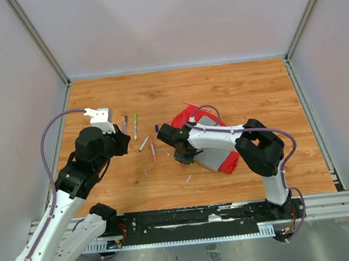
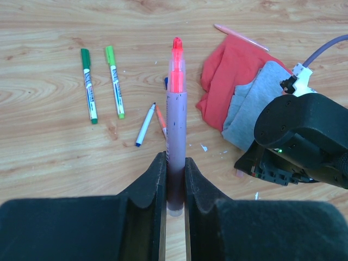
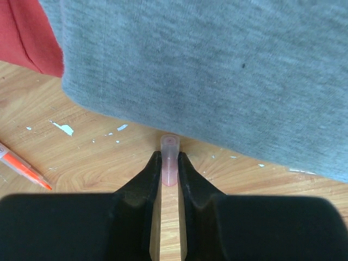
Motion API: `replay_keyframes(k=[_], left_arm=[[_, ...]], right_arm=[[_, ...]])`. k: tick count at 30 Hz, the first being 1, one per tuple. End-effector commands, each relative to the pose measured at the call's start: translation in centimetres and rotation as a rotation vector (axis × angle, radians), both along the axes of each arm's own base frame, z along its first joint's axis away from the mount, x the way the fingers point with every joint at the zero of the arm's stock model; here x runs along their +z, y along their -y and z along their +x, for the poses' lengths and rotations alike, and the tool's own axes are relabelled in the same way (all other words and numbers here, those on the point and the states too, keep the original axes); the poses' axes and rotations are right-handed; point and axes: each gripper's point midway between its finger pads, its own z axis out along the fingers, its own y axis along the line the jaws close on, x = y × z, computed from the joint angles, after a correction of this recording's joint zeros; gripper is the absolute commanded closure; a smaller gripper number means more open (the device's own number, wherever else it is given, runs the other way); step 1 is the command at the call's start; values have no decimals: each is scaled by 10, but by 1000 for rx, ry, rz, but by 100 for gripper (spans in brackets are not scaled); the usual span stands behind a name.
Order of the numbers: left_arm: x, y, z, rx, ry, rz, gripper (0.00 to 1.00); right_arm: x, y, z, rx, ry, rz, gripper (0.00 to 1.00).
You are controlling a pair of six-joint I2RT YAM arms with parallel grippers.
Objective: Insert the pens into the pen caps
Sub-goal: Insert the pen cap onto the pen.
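Wood-topped table [image 1: 252,90] carries everything. Over it the left pincer [image 2: 175,163] is clamped tight on a marker pen [image 2: 175,109] with a greyish-purple barrel and bright red-orange tip, pointing away from the wrist. The right pincer [image 3: 169,159] is closed down on a tiny translucent pink cap [image 3: 169,145], right at the edge of the grey-and-red cloth [image 3: 217,70]. Loose on the wood between the arms lie a dark green pen [image 2: 88,87], a light green pen [image 2: 115,81], a blue-tipped white pen [image 2: 145,125] and an orange pen [image 2: 161,120].
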Motion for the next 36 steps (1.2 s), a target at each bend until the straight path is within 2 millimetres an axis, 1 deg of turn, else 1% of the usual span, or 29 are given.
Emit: replay_keyframes(k=[1,4,5,11,15,17,20,22,26,31,33,36], left_arm=[[4,0,3,0,28,-3,100],[5,-2,3,6,33,-4,100],[5,-2,3,7,34,-4,99],[1,-1,5,3,26,-1,99],[-6,7,7,-30,-2,6,100],[-6,10,8,-43,-3,0,100],[-4,13,9,-54,5,-8,100],[-4,15,9,-62,4,-13,99],[-4,22,9,-78,-13,-52,99],[-8,43,5,-131,-18,-175,99],[-15,51,3,-136,-31,-199,100],[-26,66,-2,-144,-52,-190,100]], right_arm=[[6,13,6,57,29,-61,99],[16,9,6,136,75,-30,99],[24,6,7,168,103,-3,99],[55,-18,6,476,270,142,99],[78,-45,-9,726,407,344,99],[83,-50,-20,816,477,434,99],[90,-44,-29,886,550,476,99],[89,-36,-32,916,562,458,99],[95,-24,-35,978,586,431,99],[104,-13,-37,1075,618,378,99],[107,-9,-36,1085,630,366,99],[113,-1,-33,1075,648,351,99]])
